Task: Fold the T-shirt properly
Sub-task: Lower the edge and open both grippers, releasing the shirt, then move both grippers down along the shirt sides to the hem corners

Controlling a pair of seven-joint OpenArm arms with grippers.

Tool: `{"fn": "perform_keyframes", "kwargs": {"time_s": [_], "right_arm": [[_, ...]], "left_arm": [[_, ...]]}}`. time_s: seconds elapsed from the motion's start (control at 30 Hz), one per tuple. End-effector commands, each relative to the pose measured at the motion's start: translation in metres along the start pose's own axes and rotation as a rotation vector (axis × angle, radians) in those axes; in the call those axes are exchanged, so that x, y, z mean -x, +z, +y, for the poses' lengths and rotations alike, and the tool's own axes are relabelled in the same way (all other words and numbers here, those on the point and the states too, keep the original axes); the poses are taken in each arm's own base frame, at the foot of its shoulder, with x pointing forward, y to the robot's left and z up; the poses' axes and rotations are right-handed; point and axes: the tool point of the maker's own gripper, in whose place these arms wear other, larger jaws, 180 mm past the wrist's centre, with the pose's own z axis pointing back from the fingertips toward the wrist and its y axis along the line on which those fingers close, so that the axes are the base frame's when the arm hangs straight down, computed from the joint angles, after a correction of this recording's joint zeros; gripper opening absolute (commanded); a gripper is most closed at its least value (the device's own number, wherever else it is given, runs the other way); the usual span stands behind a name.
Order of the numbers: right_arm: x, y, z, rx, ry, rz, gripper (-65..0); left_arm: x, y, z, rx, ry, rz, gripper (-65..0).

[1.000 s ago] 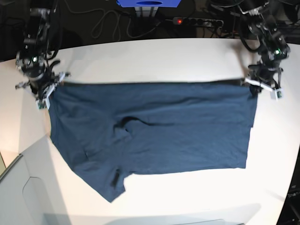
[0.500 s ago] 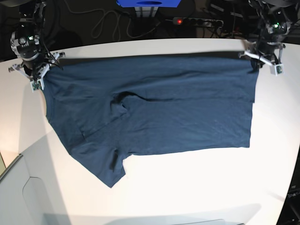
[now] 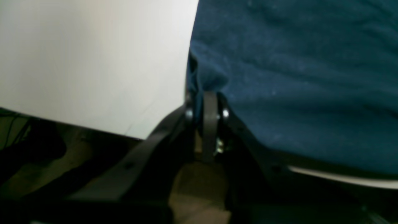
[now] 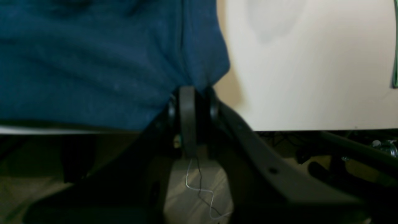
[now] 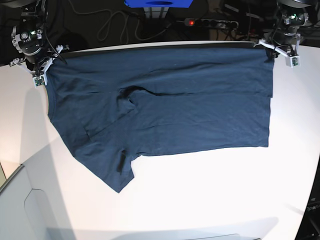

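The dark navy T-shirt [image 5: 165,105] is stretched wide across the white table [image 5: 210,200], its upper edge held up at the table's far edge. A sleeve [image 5: 112,172] hangs toward the front left. My left gripper [image 5: 274,51], at the base view's top right, is shut on the shirt's right corner; its wrist view shows the closed jaws pinching blue cloth [image 3: 279,68]. My right gripper [image 5: 46,70], at the top left, is shut on the left corner, with cloth [image 4: 102,62] bunched at its closed jaws.
A power strip [image 5: 210,23] with a red light and cables lie on the dark floor behind the table. A blue box [image 5: 158,3] stands at the back centre. A grey panel [image 5: 30,210] sits at the table's front left corner.
Both grippers have pulled the shirt's upper edge farther back toward the table's far edge, and the whole shirt has slid with them.
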Motion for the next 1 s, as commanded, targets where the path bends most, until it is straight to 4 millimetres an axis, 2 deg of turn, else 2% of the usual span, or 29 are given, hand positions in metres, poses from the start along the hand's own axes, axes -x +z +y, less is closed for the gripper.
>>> {"fn": "perform_keyframes", "kwargs": {"time_s": [0.0, 0.23, 0.3, 0.37, 0.47, 0.57, 0.63, 0.7, 0.8, 0.87, 0.97], "right_arm": [[-0.004, 0.003, -0.008, 0.022, 0.023, -0.014, -64.8], [0.000, 0.003, -0.007, 0.018, 0.027, 0.011, -64.3], [0.002, 0.003, -0.009, 0.024, 0.024, 0.034, -60.8], [0.003, 0.003, -0.009, 0.023, 0.024, 0.040, -53.9], [0.002, 0.003, -0.010, 0.026, 0.022, 0.040, -37.7], [0.001, 0.003, -0.010, 0.027, 0.022, 0.036, -22.2], [-0.002, 0.004, -0.010, 0.029, 0.024, 0.027, -15.4], [-0.008, 0.008, -0.012, 0.036, 0.030, 0.007, -13.2], [-0.025, 0.018, -0.018, 0.061, 0.044, -0.046, -13.3], [-0.042, 0.023, -0.022, 0.078, 0.047, -0.094, -13.3], [-0.069, 0.028, -0.027, 0.097, 0.043, -0.166, -13.3]], "left_arm": [[-0.004, 0.004, 0.003, -0.010, -0.005, -0.018, -65.0], [-0.003, 0.003, 0.003, -0.012, -0.001, -0.014, -64.9], [-0.003, 0.003, 0.003, -0.012, -0.001, -0.014, -57.1], [0.002, 0.003, 0.003, -0.012, 0.000, 0.013, -47.9], [0.001, 0.005, 0.001, -0.010, -0.005, 0.017, -38.0], [-0.005, 0.008, 0.011, -0.034, 0.008, 0.003, -38.8], [-0.007, 0.010, 0.017, -0.050, 0.017, -0.006, -40.6], [-0.016, 0.016, 0.021, -0.067, 0.011, -0.035, -41.6], [-0.035, 0.030, 0.026, -0.099, 0.008, -0.106, -41.5], [-0.059, 0.039, 0.030, -0.124, 0.010, -0.179, -41.5], [-0.094, 0.042, 0.030, -0.134, 0.026, -0.285, -41.5]]}}
